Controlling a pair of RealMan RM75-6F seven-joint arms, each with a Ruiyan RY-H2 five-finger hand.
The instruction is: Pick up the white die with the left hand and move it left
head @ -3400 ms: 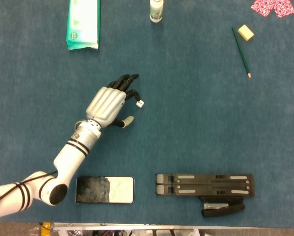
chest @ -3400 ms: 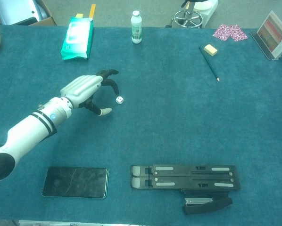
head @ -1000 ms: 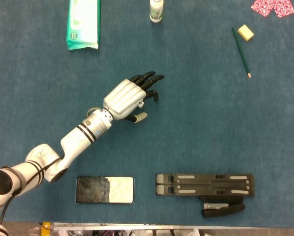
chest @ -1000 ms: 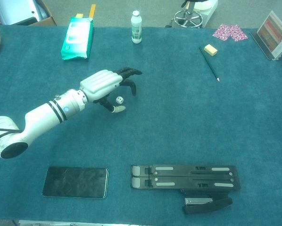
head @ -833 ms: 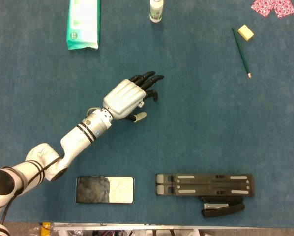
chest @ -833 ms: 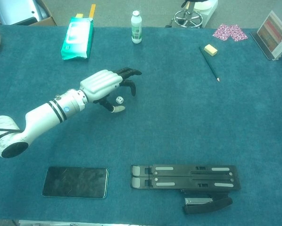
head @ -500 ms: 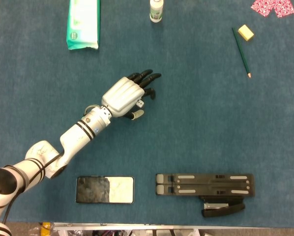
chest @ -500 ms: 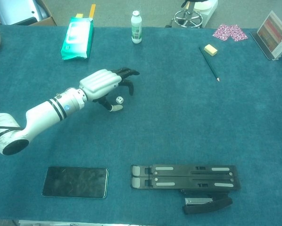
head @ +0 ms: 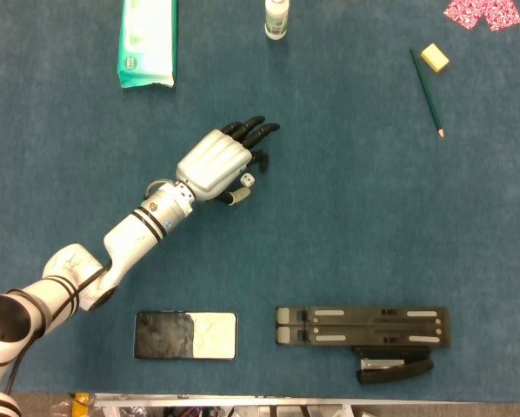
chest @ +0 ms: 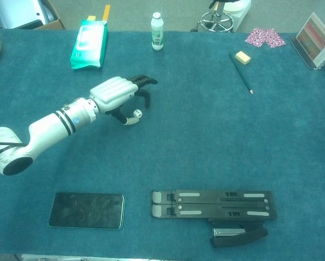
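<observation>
The small white die [head: 248,180] lies on the blue cloth near the table's middle and shows again in the chest view [chest: 136,113]. My left hand [head: 215,165] reaches in from the lower left and hovers over it, also seen from the chest [chest: 114,92]. Its dark fingers [head: 258,132] arch over the die's far side, and the light thumb tip [head: 230,198] sits just below and left of it. A gap shows on only the finger side of the die, so nothing is gripped. My right hand shows in neither view.
A green wipes pack [head: 147,39] and a white bottle [head: 276,17] stand at the far edge. A pencil [head: 426,92] and eraser [head: 434,57] lie far right. A phone [head: 186,335], a black folding stand [head: 362,326] and a stapler [head: 394,371] lie near the front edge.
The left hand has drifted slightly left and toward the far edge while its thumb curled in closer to the die. The die has barely shifted.
</observation>
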